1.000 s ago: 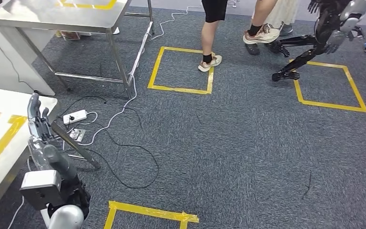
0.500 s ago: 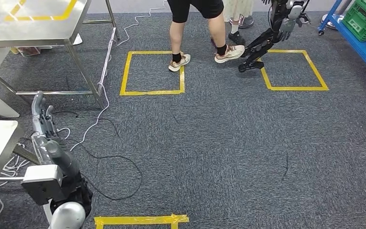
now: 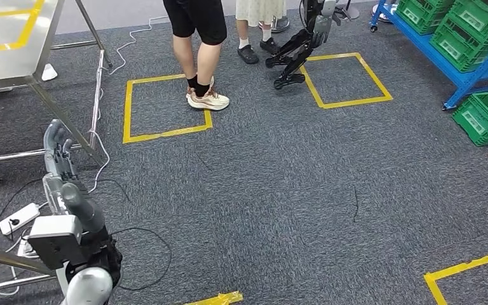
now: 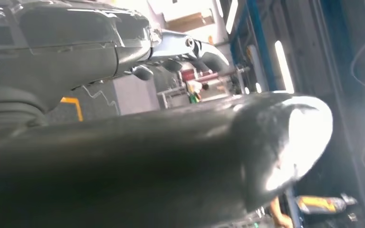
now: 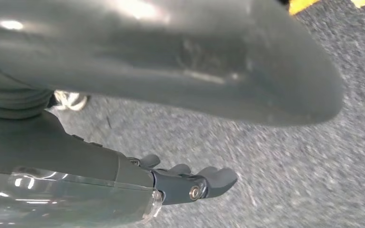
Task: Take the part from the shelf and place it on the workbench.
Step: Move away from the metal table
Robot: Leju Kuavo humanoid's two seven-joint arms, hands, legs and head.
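Left hand (image 3: 57, 155): raised, fingers extended, nothing held | Right hand (image 5: 190, 183): fingers spread over carpet, nothing held | Shelf (image 3: 457, 70): seen far right of left hand, green bins (image 3: 476, 32) stored; part indistinguishable

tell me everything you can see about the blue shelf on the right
The blue shelf stands at the far right of the head view, on grey carpet. It looks like painted metal, with a low frame, an angled lower rail and a foot at its near corner. Green slatted plastic crates sit on it, and another green crate rests on the floor beside its foot.
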